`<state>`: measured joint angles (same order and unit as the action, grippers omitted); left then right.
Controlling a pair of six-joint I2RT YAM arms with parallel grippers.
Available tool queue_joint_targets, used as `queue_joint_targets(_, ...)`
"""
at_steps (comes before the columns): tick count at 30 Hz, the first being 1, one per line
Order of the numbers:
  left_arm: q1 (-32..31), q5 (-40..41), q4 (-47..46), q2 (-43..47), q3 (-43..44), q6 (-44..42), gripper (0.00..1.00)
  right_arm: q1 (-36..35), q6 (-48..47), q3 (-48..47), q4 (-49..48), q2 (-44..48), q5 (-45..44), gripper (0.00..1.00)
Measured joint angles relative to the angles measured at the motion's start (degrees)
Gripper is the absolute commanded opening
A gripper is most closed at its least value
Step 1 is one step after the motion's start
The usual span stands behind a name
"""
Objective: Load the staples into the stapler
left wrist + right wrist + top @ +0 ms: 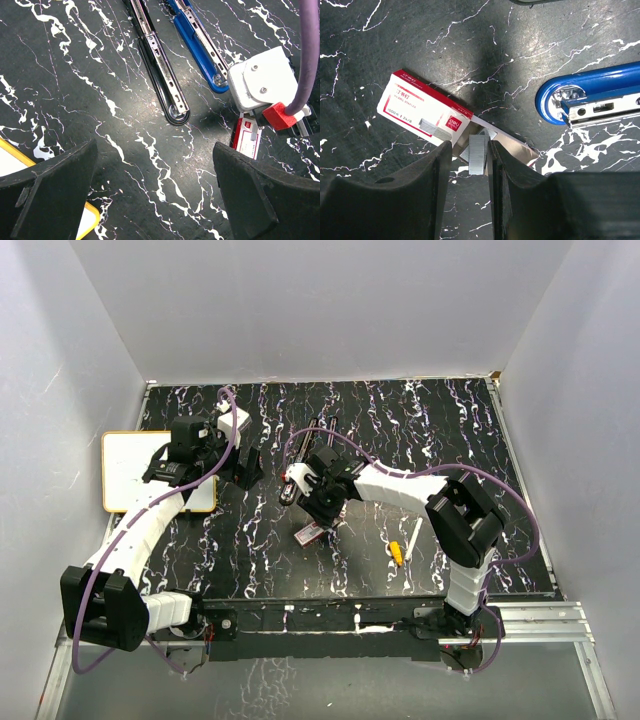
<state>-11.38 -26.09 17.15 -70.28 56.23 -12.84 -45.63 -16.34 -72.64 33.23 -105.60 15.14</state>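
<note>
Grey metal staple strip (478,155) is between the part-open jaws of my right gripper (469,150), at the open end of the flat red-and-white cardboard staple box (420,111), which lies on the black marbled tabletop (380,45). I judge the pick-up step is in hand. Next I must lift the strip, carry it to the opened blue stapler (590,97) nearby and line it up with the metal channel. The left wrist view shows a second opened black stapler (161,67) beside the blue one. My left gripper (155,170) hangs with jaws wide, holding nothing.
</note>
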Motion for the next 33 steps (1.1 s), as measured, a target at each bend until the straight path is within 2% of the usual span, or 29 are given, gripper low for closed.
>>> queue_joint_targets(18, 0.0, 0.0, 0.0, 0.0, 0.0, 0.0, 0.97, 0.0, 0.0, 0.0, 0.0, -0.6, 0.0, 0.35)
queue_joint_targets(33, 0.0, 0.0, 0.0, 0.0, 0.0, -0.1, 0.97, 0.0, -0.3, 0.0, 0.0, -0.6, 0.5, 0.27)
